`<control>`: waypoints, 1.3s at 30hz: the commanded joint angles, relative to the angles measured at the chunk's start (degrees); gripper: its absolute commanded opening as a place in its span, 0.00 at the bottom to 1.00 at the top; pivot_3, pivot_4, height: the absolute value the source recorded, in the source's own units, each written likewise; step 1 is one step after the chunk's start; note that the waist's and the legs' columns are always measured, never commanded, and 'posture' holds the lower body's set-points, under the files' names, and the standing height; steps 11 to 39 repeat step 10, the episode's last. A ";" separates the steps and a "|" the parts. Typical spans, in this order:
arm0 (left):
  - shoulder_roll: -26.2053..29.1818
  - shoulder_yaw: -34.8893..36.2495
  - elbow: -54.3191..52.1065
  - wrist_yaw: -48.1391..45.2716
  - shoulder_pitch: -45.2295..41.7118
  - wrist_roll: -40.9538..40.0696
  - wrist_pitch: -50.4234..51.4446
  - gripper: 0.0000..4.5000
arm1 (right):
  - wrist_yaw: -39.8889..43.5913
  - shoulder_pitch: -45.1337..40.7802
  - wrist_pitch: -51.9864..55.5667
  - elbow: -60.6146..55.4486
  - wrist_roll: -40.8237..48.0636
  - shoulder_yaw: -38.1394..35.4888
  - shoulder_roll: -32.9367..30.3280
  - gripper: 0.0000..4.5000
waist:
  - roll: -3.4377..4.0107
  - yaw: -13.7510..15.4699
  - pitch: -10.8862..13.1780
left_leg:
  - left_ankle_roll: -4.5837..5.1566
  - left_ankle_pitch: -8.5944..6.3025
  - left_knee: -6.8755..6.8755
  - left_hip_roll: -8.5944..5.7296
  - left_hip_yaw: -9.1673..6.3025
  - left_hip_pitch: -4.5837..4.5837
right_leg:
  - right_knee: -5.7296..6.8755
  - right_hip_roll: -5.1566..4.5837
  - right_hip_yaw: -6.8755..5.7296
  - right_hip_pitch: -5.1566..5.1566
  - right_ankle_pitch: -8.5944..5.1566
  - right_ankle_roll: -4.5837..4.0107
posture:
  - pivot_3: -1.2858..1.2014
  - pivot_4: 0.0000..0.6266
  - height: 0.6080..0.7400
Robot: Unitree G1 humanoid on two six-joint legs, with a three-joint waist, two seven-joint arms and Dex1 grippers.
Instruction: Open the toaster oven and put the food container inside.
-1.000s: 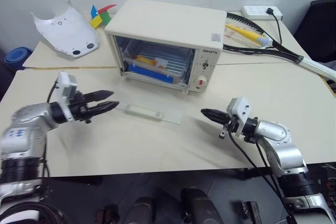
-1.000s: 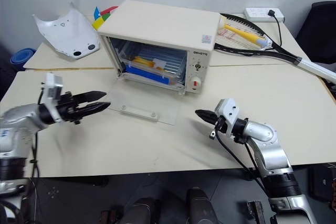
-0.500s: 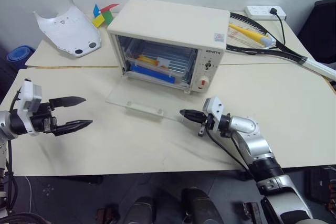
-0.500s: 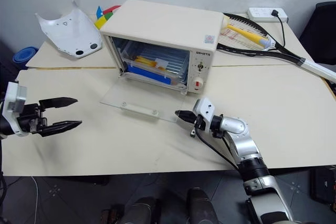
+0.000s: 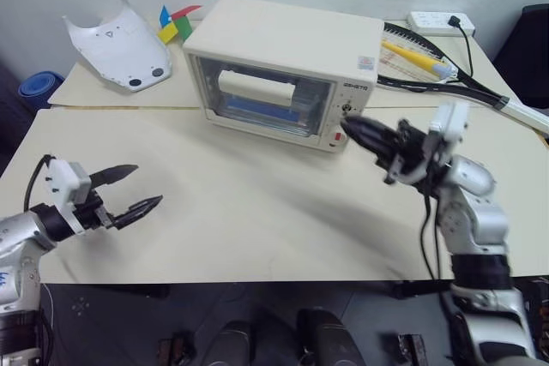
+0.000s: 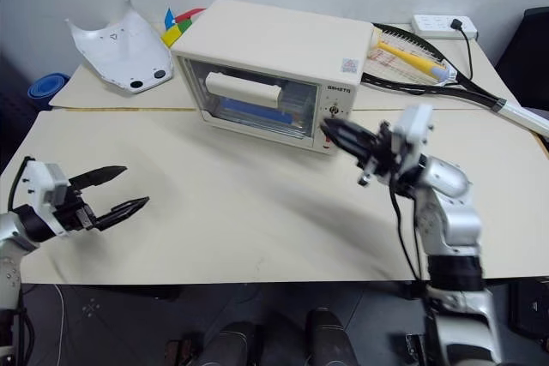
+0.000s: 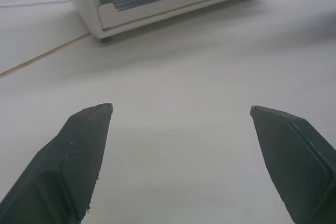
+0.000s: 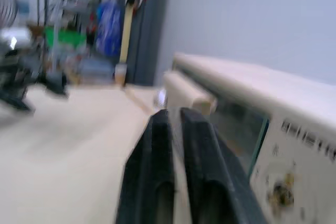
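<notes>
a cream oven (image 5: 287, 66) sits at the back of a pale bench (image 5: 257, 212), its glass door shut and white bar handle (image 5: 256, 88) across the front. through the glass, the container (image 5: 257, 109) shows as a blue strip inside the oven. the right gripper (image 5: 353, 127) hangs just in front of the oven's knob panel, its fingers (image 8: 178, 171) nearly together and holding nothing. the left gripper (image 5: 137, 190) hovers over the bench's near left edge, well apart from the oven, fingers (image 7: 79, 150) spread wide and empty.

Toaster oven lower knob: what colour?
Red, on the toaster oven panel; the knob shows best in the left eye view.
</notes>
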 commanded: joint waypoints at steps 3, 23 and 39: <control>-0.62 0.43 -6.34 1.64 8.03 1.69 -1.83 1.00 | 6.34 12.00 -1.48 -4.60 -0.20 -1.59 -5.78 0.48 | 0.01 0.07 0.01 | 0.01 -0.01 0.01 0.01 0.11 0.03 | 0.01 0.00 0.08 0.00 0.00 0.00 | 0.52 0.24 1.00; -3.83 -0.71 -10.00 6.66 11.14 2.52 -1.62 1.00 | 5.39 15.49 -6.65 -0.84 -2.63 -3.32 -5.57 1.00 | 0.04 0.37 0.01 | -0.02 0.00 -0.01 0.11 0.17 0.53 | -0.04 0.03 0.01 0.51 0.00 0.00 | 0.52 0.24 1.00; -3.83 -0.71 -10.00 6.66 11.14 2.52 -1.62 1.00 | 5.39 15.49 -6.65 -0.84 -2.63 -3.32 -5.57 1.00 | 0.04 0.37 0.01 | -0.02 0.00 -0.01 0.11 0.17 0.53 | -0.04 0.03 0.01 0.51 0.00 0.00 | 0.52 0.24 1.00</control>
